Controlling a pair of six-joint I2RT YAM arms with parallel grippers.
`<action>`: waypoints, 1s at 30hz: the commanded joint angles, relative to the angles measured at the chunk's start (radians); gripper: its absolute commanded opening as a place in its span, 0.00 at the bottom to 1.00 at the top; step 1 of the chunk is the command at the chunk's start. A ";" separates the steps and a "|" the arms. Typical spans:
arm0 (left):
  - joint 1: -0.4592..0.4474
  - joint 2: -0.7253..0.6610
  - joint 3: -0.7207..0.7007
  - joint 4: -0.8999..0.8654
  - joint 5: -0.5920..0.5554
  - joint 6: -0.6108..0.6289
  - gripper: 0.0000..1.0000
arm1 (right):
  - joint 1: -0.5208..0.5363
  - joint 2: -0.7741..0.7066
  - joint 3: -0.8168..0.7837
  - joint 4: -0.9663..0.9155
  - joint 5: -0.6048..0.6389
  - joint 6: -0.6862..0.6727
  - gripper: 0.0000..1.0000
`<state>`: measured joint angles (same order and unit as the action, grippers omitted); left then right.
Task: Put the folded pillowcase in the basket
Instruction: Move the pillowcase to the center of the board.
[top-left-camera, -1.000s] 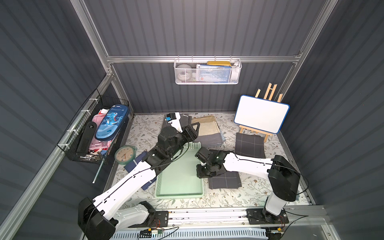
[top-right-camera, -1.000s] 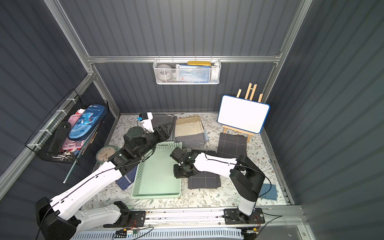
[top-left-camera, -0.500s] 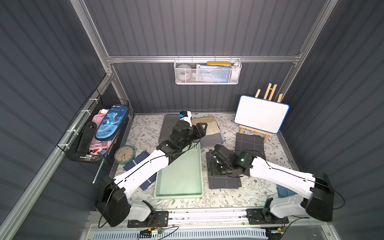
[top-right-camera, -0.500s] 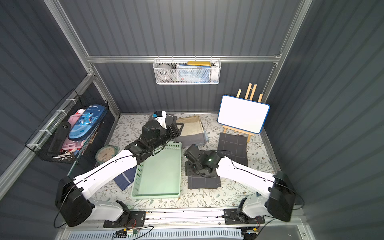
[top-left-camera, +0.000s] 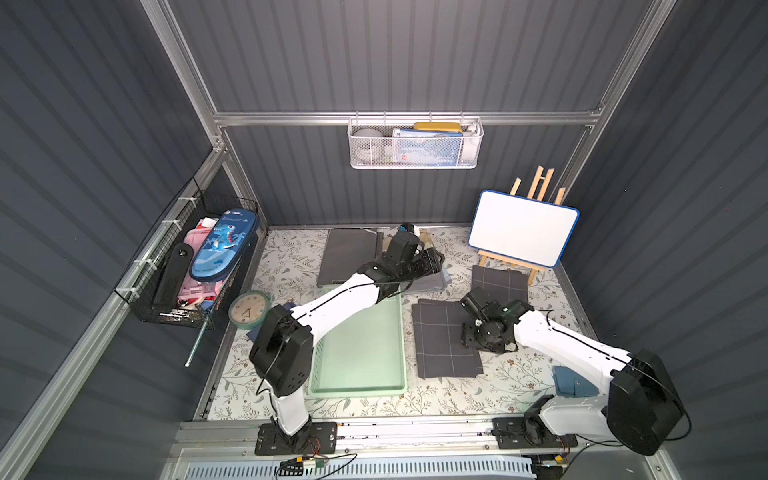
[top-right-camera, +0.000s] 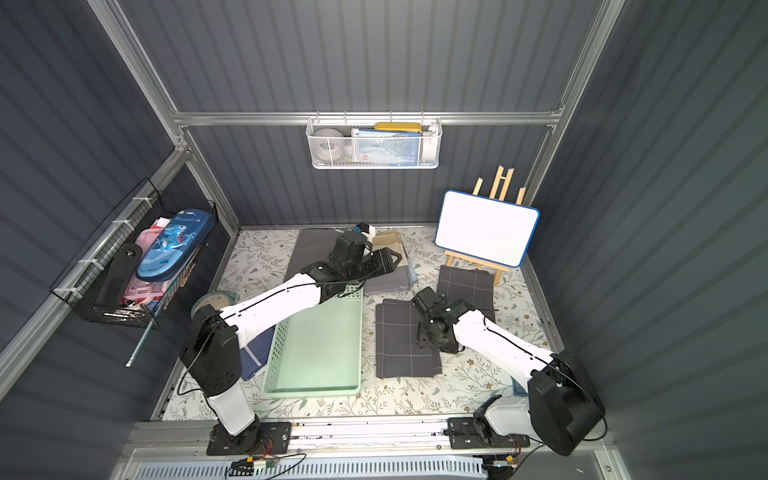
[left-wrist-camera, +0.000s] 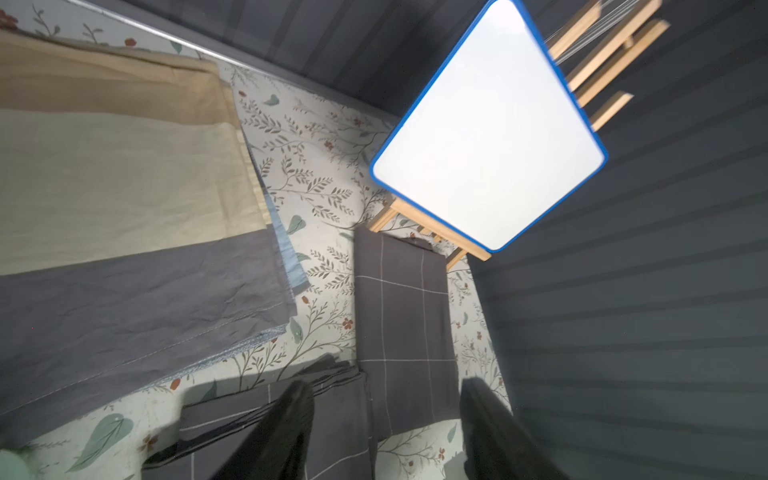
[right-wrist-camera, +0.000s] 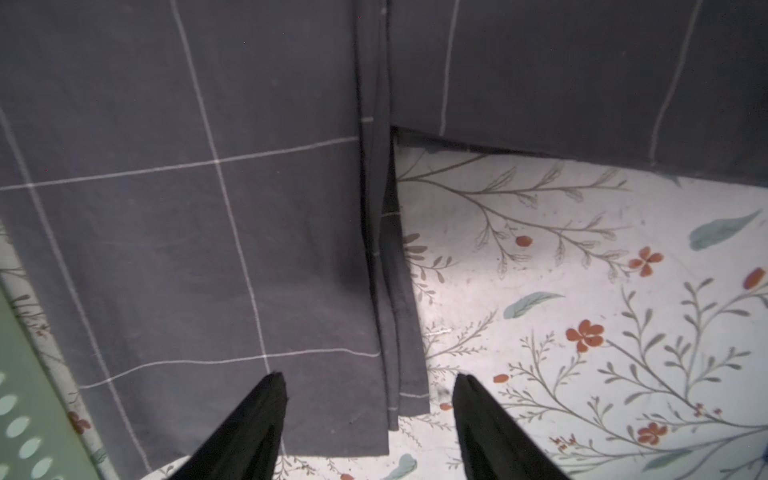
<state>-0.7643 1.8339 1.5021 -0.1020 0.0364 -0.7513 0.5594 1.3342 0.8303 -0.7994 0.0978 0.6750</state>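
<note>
While your right hand (right-wrist-camera: 369, 386) stands with its fingers spread wide and nothing clamped between them, it hangs low over one long edge of the folded pillowcase (right-wrist-camera: 187, 208). One fingertip (right-wrist-camera: 276, 384) is above the dark grid-patterned cloth and its partner is above the bare floral tabletop (right-wrist-camera: 582, 270). You cannot tell from these views whether either tip touches down.

In both top views that hand (top-left-camera: 467, 338) (top-right-camera: 422, 340) is at the side of the pillowcase (top-left-camera: 440, 340) (top-right-camera: 399, 340) that faces away from the basket (top-left-camera: 357, 390) (top-right-camera: 311, 390). The pillowcase lies flat on the tabletop, just beside the mint-green basket on your right of it, with its long side parallel to the basket's. None of it is over the rim.

Just beyond the pillowcase, toward the back wall, lies a second grid-patterned cloth (top-left-camera: 498, 282), in front of the whiteboard (top-left-camera: 523, 232) on its wooden easel.

Your left hand (left-wrist-camera: 384, 390) is also wide open and holds nothing. In a top view it (top-left-camera: 434, 259) reaches past the far end of the basket, above a stack of plain cloths: a beige cloth (left-wrist-camera: 124, 166) lying on a grey cloth (left-wrist-camera: 124, 311).
</note>
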 joint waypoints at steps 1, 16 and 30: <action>-0.013 0.080 0.081 -0.209 -0.044 -0.016 0.54 | -0.013 0.001 -0.053 -0.016 -0.020 0.007 0.70; -0.181 0.251 0.176 -0.462 -0.169 -0.217 0.07 | -0.049 -0.069 -0.188 0.128 -0.098 -0.020 0.75; -0.184 0.260 0.259 -0.619 -0.369 -0.348 0.34 | -0.072 0.053 -0.186 0.099 -0.181 -0.057 0.72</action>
<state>-0.9466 2.1086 1.8046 -0.6628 -0.2935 -1.0512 0.4904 1.3468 0.6472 -0.6682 -0.0597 0.6300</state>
